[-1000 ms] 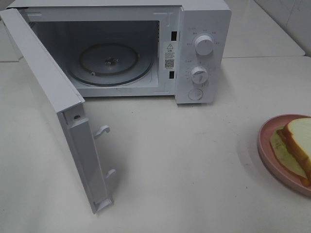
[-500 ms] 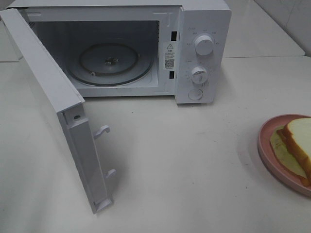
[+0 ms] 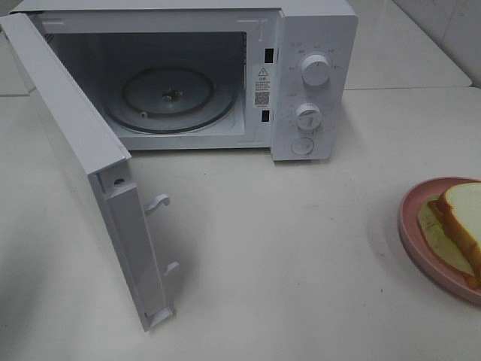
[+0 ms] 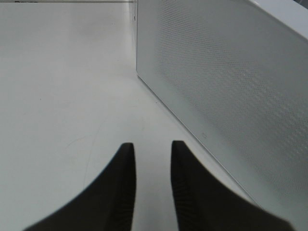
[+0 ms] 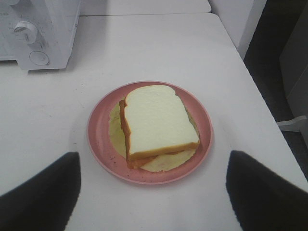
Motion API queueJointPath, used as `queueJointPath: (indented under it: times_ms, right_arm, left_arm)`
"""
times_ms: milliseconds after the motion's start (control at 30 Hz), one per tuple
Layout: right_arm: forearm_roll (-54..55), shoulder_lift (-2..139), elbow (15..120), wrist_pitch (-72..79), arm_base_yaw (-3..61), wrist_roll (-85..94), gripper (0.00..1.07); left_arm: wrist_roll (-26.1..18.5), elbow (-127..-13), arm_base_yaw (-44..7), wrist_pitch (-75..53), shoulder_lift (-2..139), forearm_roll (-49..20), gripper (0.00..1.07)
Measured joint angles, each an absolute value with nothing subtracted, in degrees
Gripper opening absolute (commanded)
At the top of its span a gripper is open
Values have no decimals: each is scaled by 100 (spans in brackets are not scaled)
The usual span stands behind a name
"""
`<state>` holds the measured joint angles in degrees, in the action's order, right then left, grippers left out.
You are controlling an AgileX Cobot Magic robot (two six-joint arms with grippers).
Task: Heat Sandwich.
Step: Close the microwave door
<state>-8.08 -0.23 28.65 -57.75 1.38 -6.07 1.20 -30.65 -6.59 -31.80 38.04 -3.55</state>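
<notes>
The sandwich point(image 3: 462, 218) lies on a round pink plate point(image 3: 412, 226) at the table's right edge, partly cut off in the high view. In the right wrist view the sandwich point(image 5: 156, 120) is white bread with an orange layer and a pale filling on the plate point(image 5: 98, 130). My right gripper point(image 5: 151, 155) hovers above it, wide open and empty. The white microwave point(image 3: 316, 45) stands at the back with its door point(image 3: 75, 143) swung open and its glass turntable point(image 3: 169, 98) bare. My left gripper point(image 4: 152, 144) is empty beside the door's outer face point(image 4: 231, 82), fingers nearly together. Neither gripper shows in the high view.
The open door juts forward over the left of the table point(image 3: 285, 256). Two knobs point(image 3: 316, 69) and a button sit on the microwave's right panel. The table's right edge point(image 5: 250, 77) runs close to the plate, with a drop beyond it.
</notes>
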Motion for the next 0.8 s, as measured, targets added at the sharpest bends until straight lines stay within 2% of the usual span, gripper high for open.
queueJointPath:
  times_ms: [233, 600, 800]
  right_arm:
    - [-808, -23, 2865, -5775, 138, -607, 76]
    - [-808, -23, 2865, -5775, 138, -607, 76]
    - [-808, -23, 2865, -5775, 138, -607, 76]
  left_arm:
    - [120, -3065, -659, -2458, 4532, -338, 0]
    - [120, -3065, -659, -2103, 5409, -344, 0]
    - [120, -3060, -659, -1123, 6085, -206, 0]
